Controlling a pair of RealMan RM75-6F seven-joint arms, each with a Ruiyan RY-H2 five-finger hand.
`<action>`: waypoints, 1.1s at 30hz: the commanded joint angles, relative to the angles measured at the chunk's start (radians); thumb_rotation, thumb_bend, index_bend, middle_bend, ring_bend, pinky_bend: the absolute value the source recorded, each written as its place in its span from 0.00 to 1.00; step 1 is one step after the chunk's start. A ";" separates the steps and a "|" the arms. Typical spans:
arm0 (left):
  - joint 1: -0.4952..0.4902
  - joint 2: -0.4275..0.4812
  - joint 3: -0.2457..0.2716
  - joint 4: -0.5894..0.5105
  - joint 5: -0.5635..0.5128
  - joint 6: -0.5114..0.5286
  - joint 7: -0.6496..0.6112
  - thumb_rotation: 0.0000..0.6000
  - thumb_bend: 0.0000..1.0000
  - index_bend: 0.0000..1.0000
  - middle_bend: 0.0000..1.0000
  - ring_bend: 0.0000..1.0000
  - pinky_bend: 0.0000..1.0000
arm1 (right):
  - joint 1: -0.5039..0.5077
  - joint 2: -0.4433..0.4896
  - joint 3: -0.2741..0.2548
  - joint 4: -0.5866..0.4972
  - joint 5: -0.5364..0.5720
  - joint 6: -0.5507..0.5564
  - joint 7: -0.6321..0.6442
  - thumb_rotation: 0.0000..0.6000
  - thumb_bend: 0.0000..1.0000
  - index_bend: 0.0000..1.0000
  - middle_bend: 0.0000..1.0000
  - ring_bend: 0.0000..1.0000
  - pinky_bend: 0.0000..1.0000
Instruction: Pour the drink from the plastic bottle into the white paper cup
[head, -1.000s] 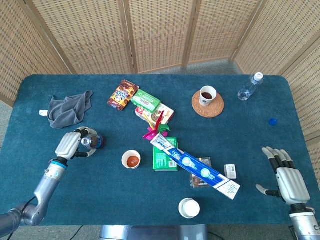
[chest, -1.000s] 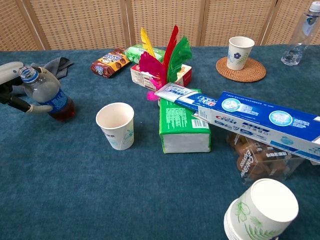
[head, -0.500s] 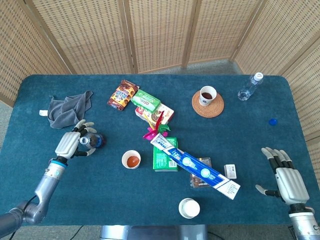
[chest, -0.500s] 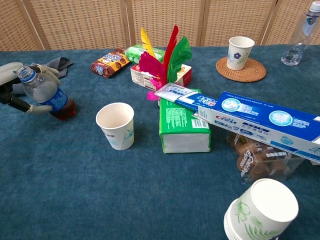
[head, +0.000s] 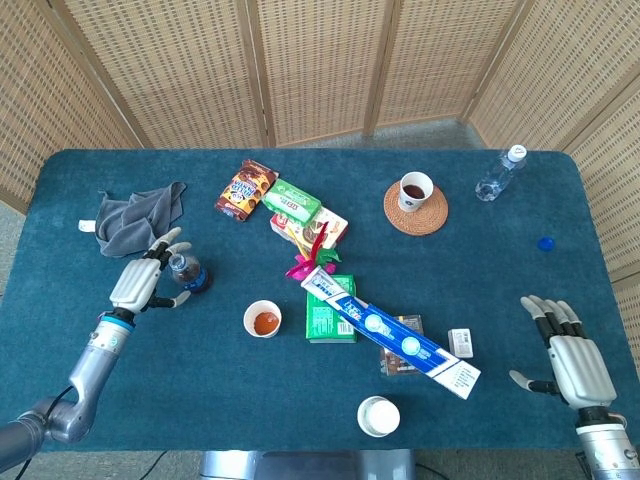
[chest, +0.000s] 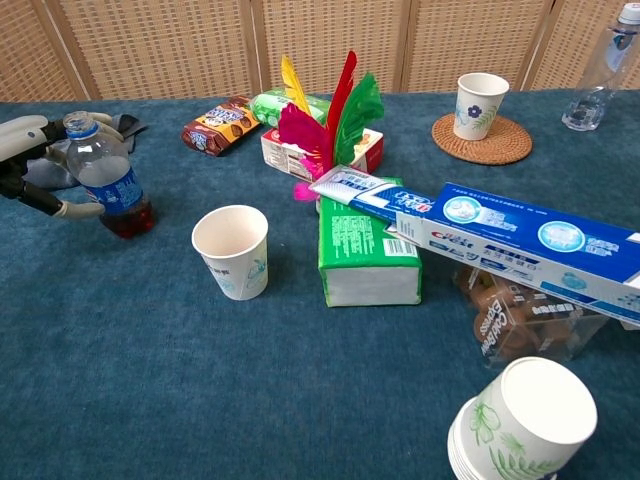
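A clear plastic bottle (chest: 107, 178) with a blue label and no cap stands upright on the blue felt-like table (head: 180, 380), a shallow layer of dark red drink at its base. It is the landmark here. The left hand (head: 136, 282), grey metal with pale fingertips, is just to the bottle's left with fingers spread around it; whether they touch the plastic cannot be told, and the chest view cuts the hand off at the frame edge. To the bottle's right, near it, stands the white paper cup (chest: 232, 251), tapered and printed with leaves; the head view shows reddish liquid inside. A crumpled grey cloth (head: 136, 217) lies behind the bottle. Far to the bottle's right, near the table's front corner, the right hand (head: 573, 358) rests open, fingers straight and apart, holding nothing.
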 joint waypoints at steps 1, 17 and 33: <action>0.001 0.002 -0.001 -0.003 0.000 -0.001 -0.001 1.00 0.30 0.14 0.00 0.00 0.27 | 0.000 0.000 0.000 0.000 0.000 0.000 0.000 1.00 0.00 0.00 0.00 0.00 0.00; 0.035 0.092 0.028 -0.088 0.019 0.003 0.002 1.00 0.29 0.00 0.00 0.00 0.18 | 0.000 0.004 -0.003 -0.006 -0.005 0.001 0.006 1.00 0.00 0.00 0.00 0.00 0.00; 0.137 0.308 0.031 -0.298 -0.063 0.096 0.249 1.00 0.29 0.00 0.00 0.00 0.00 | 0.000 0.012 -0.007 -0.016 -0.004 -0.003 0.006 1.00 0.00 0.00 0.00 0.00 0.00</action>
